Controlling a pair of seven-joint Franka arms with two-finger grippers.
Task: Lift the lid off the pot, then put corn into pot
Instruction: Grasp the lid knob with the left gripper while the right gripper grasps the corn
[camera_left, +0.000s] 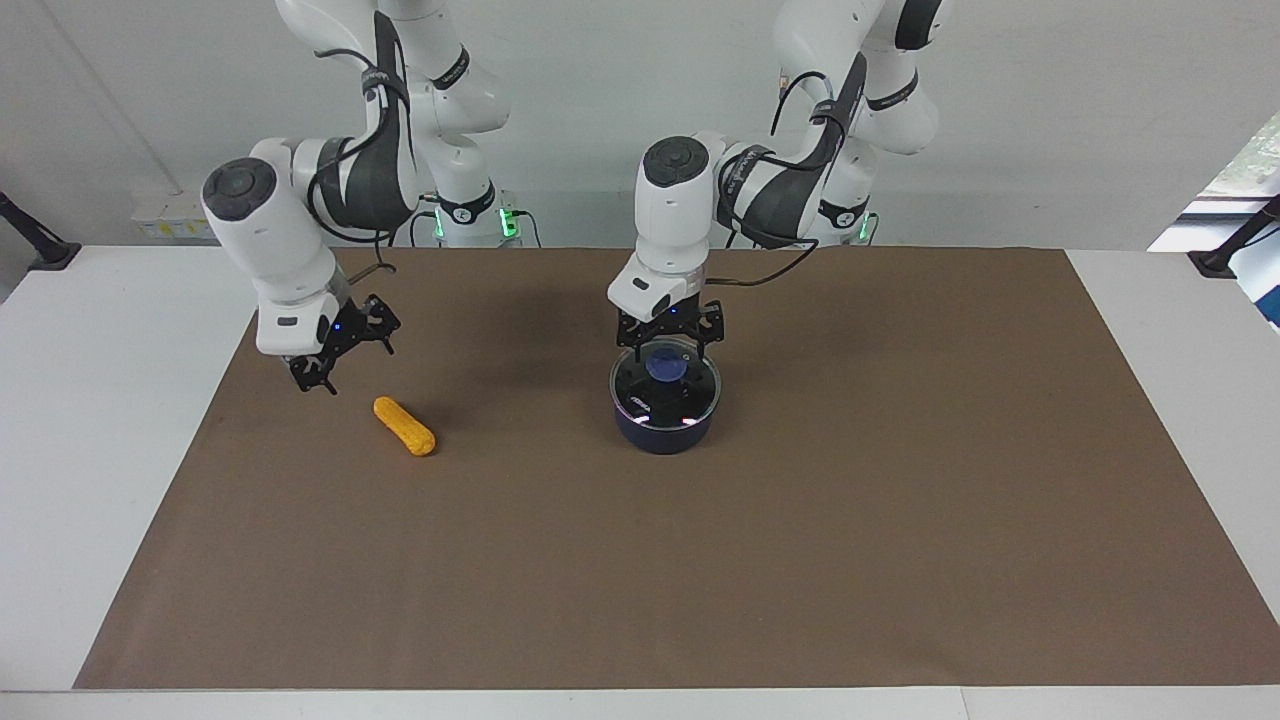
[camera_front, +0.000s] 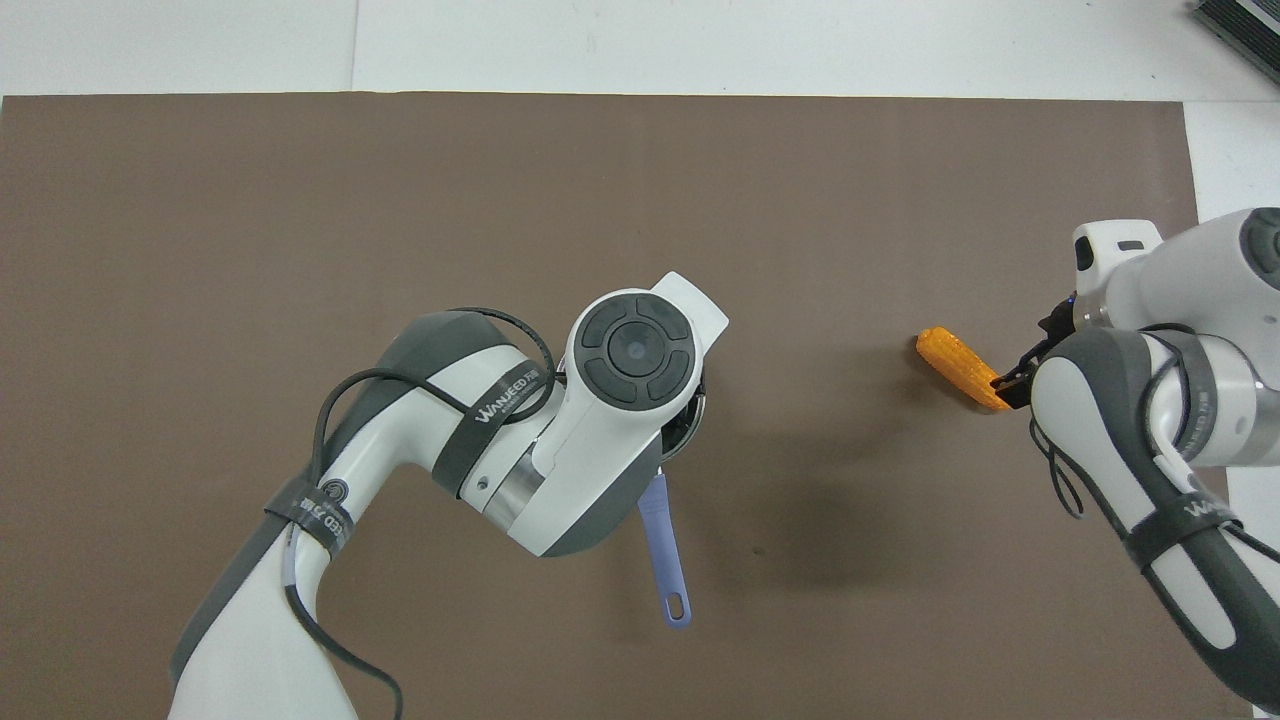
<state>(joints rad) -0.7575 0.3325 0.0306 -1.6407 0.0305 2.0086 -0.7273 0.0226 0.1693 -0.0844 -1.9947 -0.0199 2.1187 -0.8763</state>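
The dark blue pot (camera_left: 664, 428) stands mid-mat with the glass lid (camera_left: 690, 392) on it; the blue knob (camera_left: 665, 368) shows at its centre. My left gripper (camera_left: 668, 350) hangs just above the knob, open, with a finger on each side of it. In the overhead view the left arm covers the pot; only the lid's rim (camera_front: 694, 420) and the pot's handle (camera_front: 665, 560) show. The orange-yellow corn (camera_left: 404, 425) lies on the mat toward the right arm's end. My right gripper (camera_left: 316, 380) is open, well above the mat near the corn; in the overhead view (camera_front: 1012, 380) it meets the corn's (camera_front: 952, 362) end.
A brown mat (camera_left: 800, 560) covers most of the white table (camera_left: 100, 420). The pot's handle points toward the robots.
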